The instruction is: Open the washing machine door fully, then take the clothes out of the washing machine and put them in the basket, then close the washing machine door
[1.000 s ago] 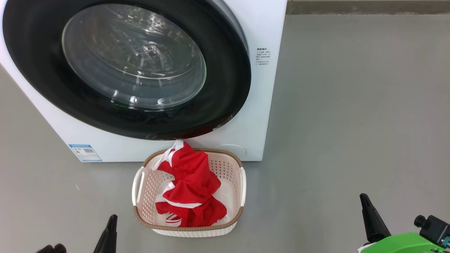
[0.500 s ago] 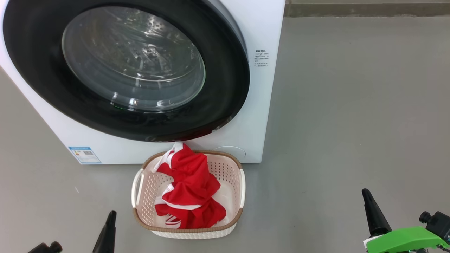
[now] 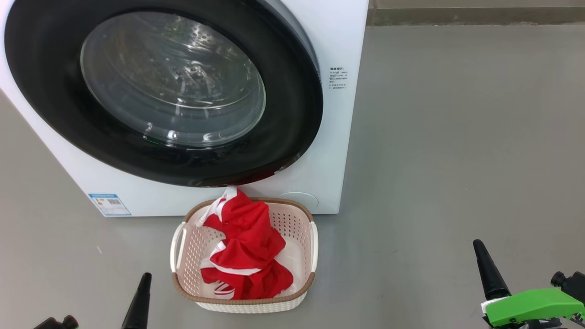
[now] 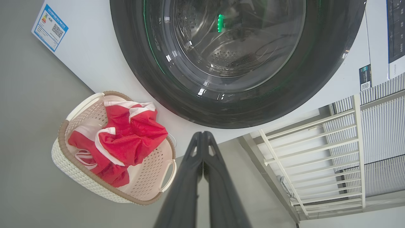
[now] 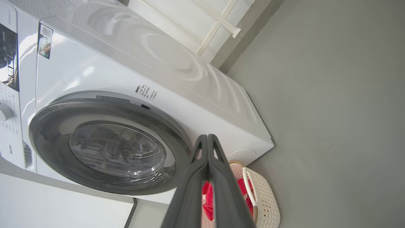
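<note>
Resting low, the left fingers (image 4: 183, 190) and right fingers (image 5: 190, 190) are pressed together, holding nothing. The clothes (image 3: 247, 246) sit in the basket (image 3: 242, 299), one white strip (image 3: 228, 194) poking up near the washing machine door (image 3: 292, 114). If that door is not clicked shut, it may swing open.

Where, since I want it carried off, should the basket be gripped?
Probably by the right white side handle of the basket, coming from above. It stands off the wall as a thin loop, free of the clothes heaped inside.
</note>
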### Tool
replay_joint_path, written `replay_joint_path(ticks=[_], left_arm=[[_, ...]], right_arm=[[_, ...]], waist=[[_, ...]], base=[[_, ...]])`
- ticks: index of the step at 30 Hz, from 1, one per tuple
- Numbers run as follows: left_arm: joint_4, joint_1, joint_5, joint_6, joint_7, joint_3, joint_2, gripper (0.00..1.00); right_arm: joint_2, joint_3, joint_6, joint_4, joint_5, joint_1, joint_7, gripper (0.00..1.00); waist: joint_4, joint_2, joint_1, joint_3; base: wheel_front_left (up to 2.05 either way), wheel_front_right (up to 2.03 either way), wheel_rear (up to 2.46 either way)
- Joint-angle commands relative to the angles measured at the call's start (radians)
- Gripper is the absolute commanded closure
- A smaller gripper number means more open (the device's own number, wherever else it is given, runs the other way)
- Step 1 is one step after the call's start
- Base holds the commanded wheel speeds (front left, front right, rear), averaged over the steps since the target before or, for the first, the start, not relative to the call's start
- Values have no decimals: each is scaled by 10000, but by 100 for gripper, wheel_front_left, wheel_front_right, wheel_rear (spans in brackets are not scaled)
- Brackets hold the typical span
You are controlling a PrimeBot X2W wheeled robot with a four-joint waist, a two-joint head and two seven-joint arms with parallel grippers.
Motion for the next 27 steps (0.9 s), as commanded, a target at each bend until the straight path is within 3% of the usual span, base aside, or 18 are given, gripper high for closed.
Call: replay_joint_path(ticks=[1,27], left_arm=[[-263,-464,-210,-44,63,311,73,100],[-296,-766,-2776,-59,847,727,-217,100]], right_arm=[[-172,78,-5,-297,316,-454,41,100],[-217,-130,-8,-376,3020,-883,842,100]], waist=[[-2,0,-1,-5],[-79,0,-1,-160]], base=[[0,0,0],[0,0,0]])
